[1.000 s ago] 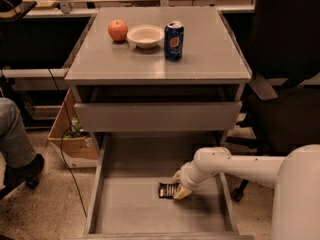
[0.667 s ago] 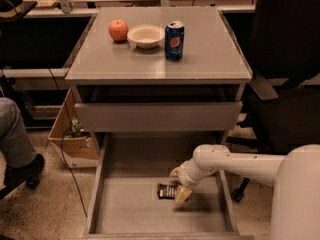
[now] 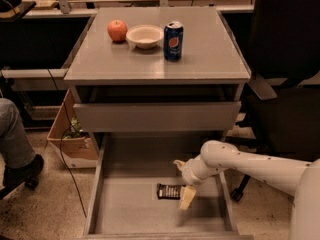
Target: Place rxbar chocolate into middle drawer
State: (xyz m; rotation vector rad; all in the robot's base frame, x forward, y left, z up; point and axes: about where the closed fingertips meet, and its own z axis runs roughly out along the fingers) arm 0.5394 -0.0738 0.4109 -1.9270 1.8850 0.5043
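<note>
The rxbar chocolate (image 3: 168, 191), a small dark bar with pale lettering, lies flat on the grey floor of the pulled-out middle drawer (image 3: 130, 211), right of centre. My gripper (image 3: 183, 181) is over the drawer just right of the bar, at the end of the white arm reaching in from the right. Its fingers are spread apart, one fingertip (image 3: 187, 198) beside the bar's right end and the other higher up. Nothing is between them.
The drawer above (image 3: 157, 116) shows a flat grey front, slightly pulled out. On the cabinet top stand a red apple (image 3: 117, 30), a white bowl (image 3: 144, 36) and a blue Pepsi can (image 3: 173, 41). A cardboard box (image 3: 72, 136) and a person's leg (image 3: 15, 144) are at left; a dark chair (image 3: 285, 84) is at right.
The gripper was partly open at the bar low in the drawer; now its fingers have spread further apart and the bar lies free on the drawer floor, shifted slightly left.
</note>
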